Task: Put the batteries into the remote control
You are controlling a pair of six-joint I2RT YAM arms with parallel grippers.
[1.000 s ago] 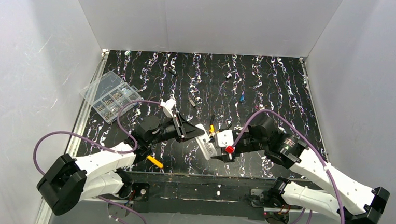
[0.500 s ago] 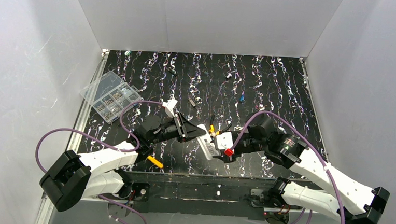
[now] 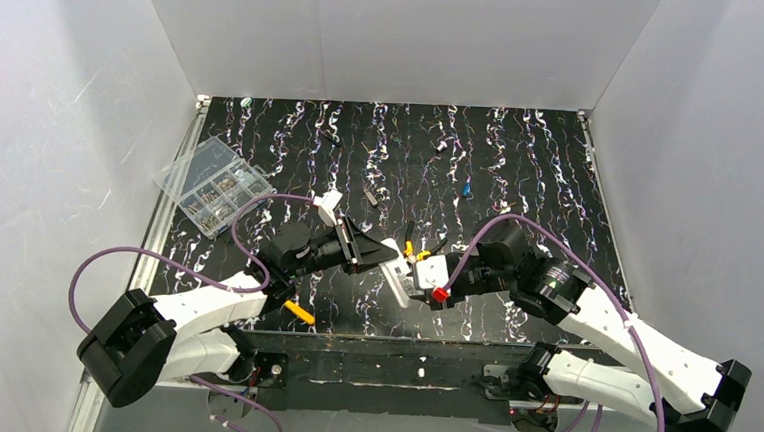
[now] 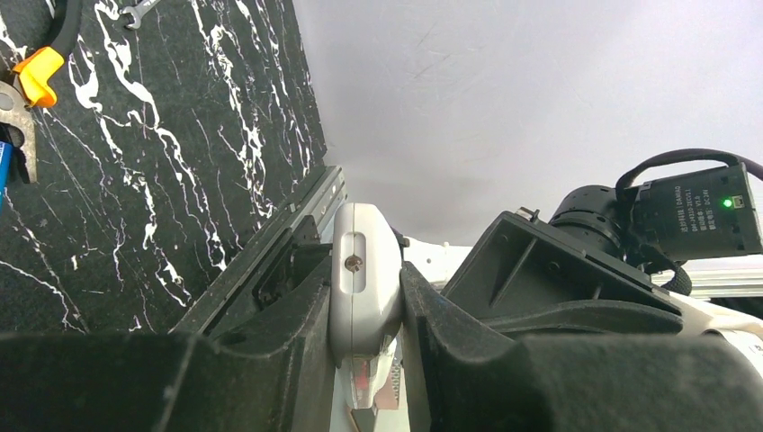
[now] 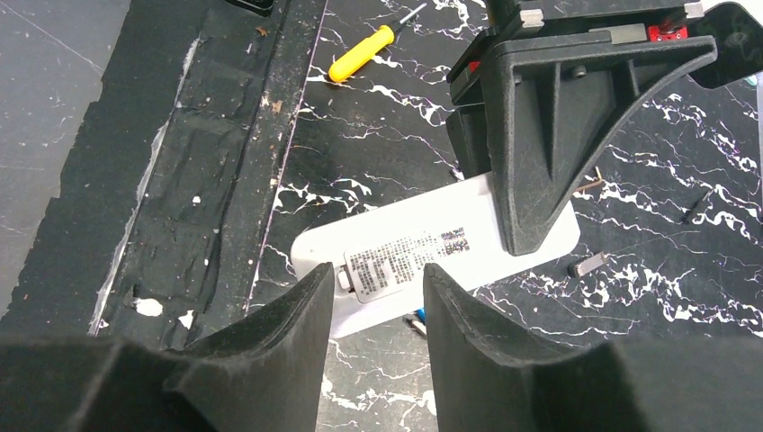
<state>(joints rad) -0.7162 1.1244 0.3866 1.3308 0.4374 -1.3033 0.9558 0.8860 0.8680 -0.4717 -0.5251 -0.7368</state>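
Remote control (image 5: 423,243) is clamped edgewise by left gripper (image 4: 364,288). Right gripper (image 5: 378,274) is held at its 3 o'clock, fingers apart. Slippage could be caused by pressing.

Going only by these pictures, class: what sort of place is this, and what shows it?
Probably a robot test booth: plain white walls box in a black marbled tabletop, left arm and right arm bolted at its near edge, a yellow screwdriver and clear parts box.

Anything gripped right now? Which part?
The left gripper has its jaws shut on the remote control, pinching front and back faces at one end. The right gripper is open by the label end, clamping nothing.
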